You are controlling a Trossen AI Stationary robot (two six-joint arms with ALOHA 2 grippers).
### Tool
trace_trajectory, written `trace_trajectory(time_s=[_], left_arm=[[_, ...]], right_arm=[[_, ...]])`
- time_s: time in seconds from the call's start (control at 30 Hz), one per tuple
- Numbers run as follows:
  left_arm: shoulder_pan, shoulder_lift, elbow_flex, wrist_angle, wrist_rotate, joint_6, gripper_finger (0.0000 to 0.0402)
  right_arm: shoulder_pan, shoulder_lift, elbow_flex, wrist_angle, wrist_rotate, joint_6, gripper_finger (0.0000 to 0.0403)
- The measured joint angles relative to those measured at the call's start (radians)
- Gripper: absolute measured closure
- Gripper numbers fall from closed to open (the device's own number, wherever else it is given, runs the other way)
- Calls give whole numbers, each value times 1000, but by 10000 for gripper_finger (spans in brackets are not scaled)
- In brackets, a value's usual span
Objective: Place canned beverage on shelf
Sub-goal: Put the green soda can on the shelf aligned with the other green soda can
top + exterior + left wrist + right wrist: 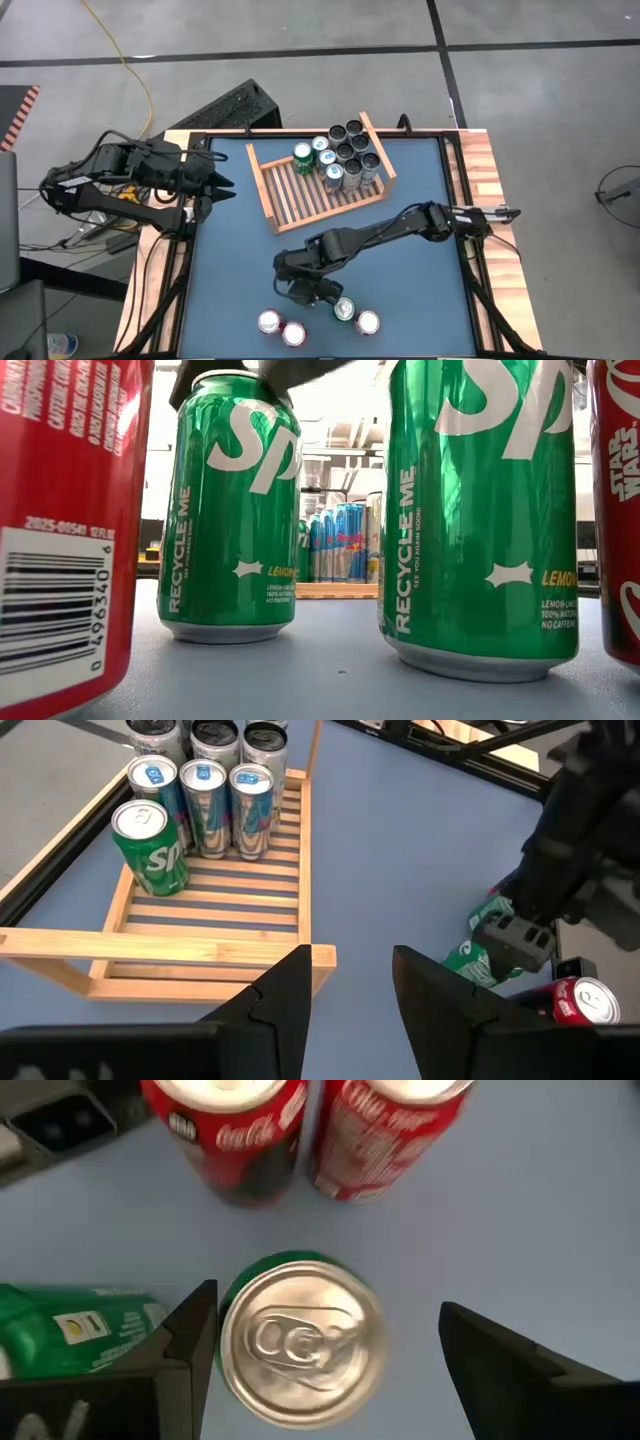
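While the left gripper [222, 185] hangs near the table's [420, 300] left edge, just off the shelf's [300, 195] left end, its two fingers [290, 1010] stand a little apart with nothing between them. This light wooden shelf lies tilted toward the table's far edge; its right end is packed with upright cans, among them a green Sprite can [150, 845] and slim blue-and-silver cans [205, 805], while the slatted left part lies bare.

Near the front edge, at about the middle, the right gripper [312, 290] is lowered over an upright green Sprite can [300, 1342]. Its fingers [190, 1335] are spread wide on either side of the can's silver top; one finger sits just beside the can and the other stands off it, so nothing is clamped. A second Sprite can [344, 309] stands just beside it toward the front edge. Two red Coca-Cola cans [282, 327] stand at the front edge to the left, and another red can [368, 322] stands to the right of the second Sprite can.
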Motion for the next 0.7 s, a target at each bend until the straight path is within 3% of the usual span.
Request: trace_trajectory(time_s=[0.7], left_arm=[[0,0,0,-3,-7,-8,274]], right_arm=[[-2,51,0,-26,38,31,130]])
